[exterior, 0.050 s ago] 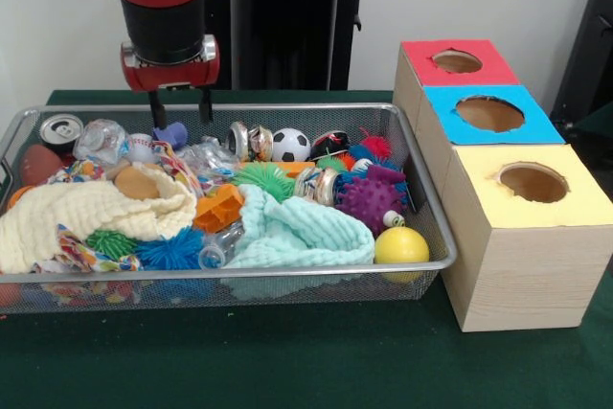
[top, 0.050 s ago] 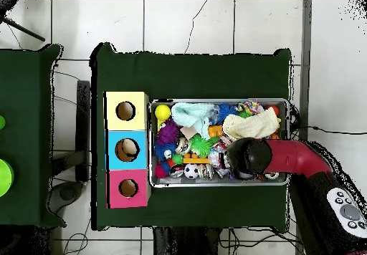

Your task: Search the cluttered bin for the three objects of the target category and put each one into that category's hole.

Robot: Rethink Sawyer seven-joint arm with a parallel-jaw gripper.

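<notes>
Green felt table (exterior, 0.050 s ago: 287, 361) bears a wire-mesh bin (exterior, 0.050 s ago: 421, 227); jaws (exterior, 0.050 s ago: 179, 107) hang spread apart above crinkled clutter.

**No readable text**

No words, brands, numbers or signs can be read. The crushed cans (exterior, 0.050 s ago: 61, 131) in the wire bin (exterior, 0.050 s ago: 433, 237) carry print too small to read; the coloured box tops (exterior, 0.050 s ago: 490, 114) are plain.
</notes>
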